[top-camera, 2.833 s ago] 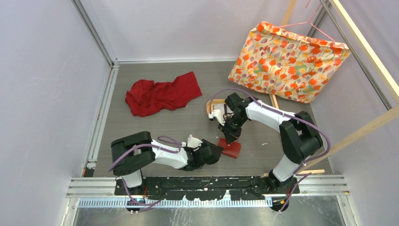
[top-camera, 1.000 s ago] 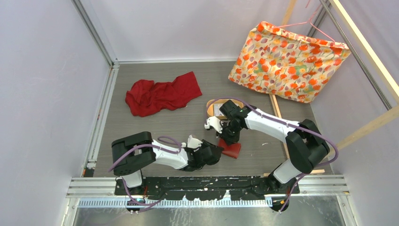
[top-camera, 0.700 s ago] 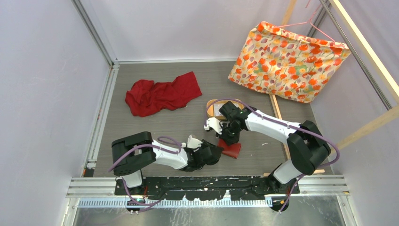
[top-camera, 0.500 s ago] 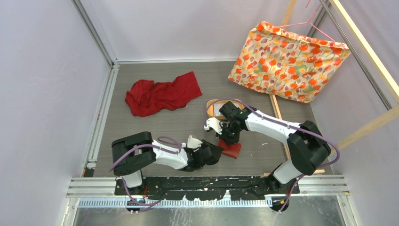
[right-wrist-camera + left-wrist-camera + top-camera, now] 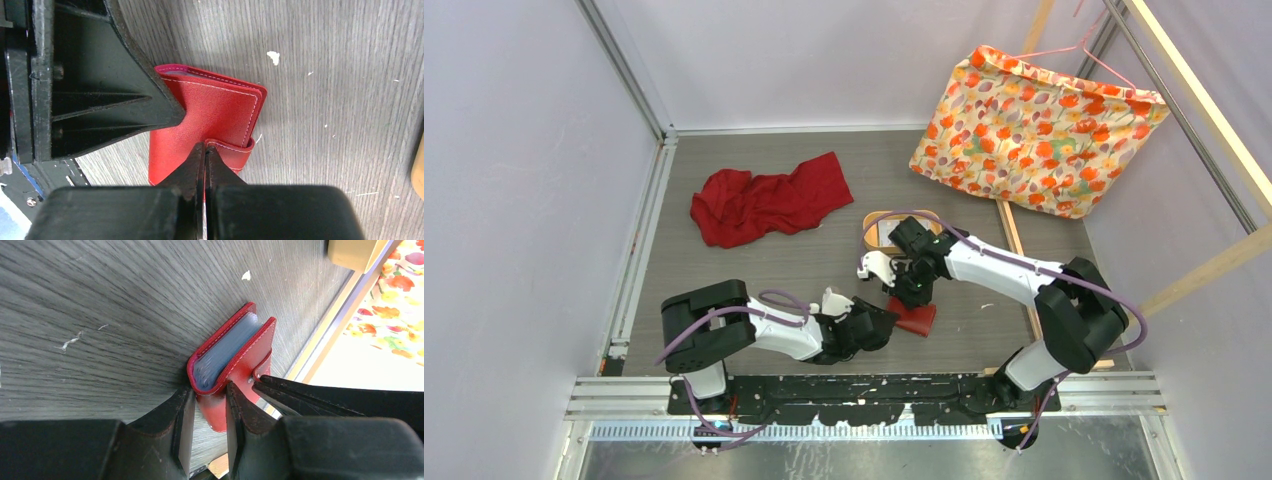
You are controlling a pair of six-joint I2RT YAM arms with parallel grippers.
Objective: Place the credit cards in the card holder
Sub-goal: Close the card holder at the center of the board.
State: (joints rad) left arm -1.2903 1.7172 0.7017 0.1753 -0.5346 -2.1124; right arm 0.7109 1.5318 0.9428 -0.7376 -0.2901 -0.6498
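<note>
The card holder [image 5: 915, 319] is a small red wallet lying folded on the grey table. My left gripper [image 5: 888, 323] is shut on its spine end, one finger on each side [image 5: 209, 390]. Pale inner pockets [image 5: 227, 350] show between the red covers [image 5: 250, 357]. My right gripper [image 5: 914, 297] comes down from above with its jaws shut, tips touching the snap tab [image 5: 227, 152] at the edge of the card holder [image 5: 210, 107]. A pale credit card [image 5: 884, 233] shows in the oval wooden tray, partly hidden by the right arm.
The oval wooden tray [image 5: 867, 228] sits just behind the right gripper. A crumpled red cloth [image 5: 769, 200] lies at the back left. A flowered orange fabric piece [image 5: 1034, 130] hangs at the back right. A wooden slat [image 5: 1016, 240] and metal frame rails border the table.
Since the earliest frame the right arm has swung its forearm, uncovering more of the tray. Over the last second both grippers and the card holder have stayed almost still.
</note>
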